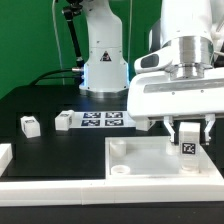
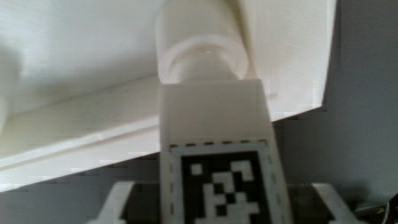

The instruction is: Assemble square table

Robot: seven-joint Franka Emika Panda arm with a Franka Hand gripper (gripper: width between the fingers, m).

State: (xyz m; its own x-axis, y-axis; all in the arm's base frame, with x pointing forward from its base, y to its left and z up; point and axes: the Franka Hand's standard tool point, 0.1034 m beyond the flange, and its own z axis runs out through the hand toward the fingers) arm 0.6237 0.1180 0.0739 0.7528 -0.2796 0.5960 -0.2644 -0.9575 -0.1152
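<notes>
My gripper is shut on a white block leg with a black-white tag, held upright over the white square tabletop, at that top's corner on the exterior view's right. In the wrist view the leg runs away from my fingers, and its rounded far end touches the tabletop near a corner. Whether it sits in a socket I cannot tell. Round sockets show at the tabletop's other side. Two loose legs lie on the black table at the exterior view's left.
The marker board lies behind the tabletop, in front of the arm's white base. A long white rail runs along the front edge, and a white piece sits at the exterior view's far left.
</notes>
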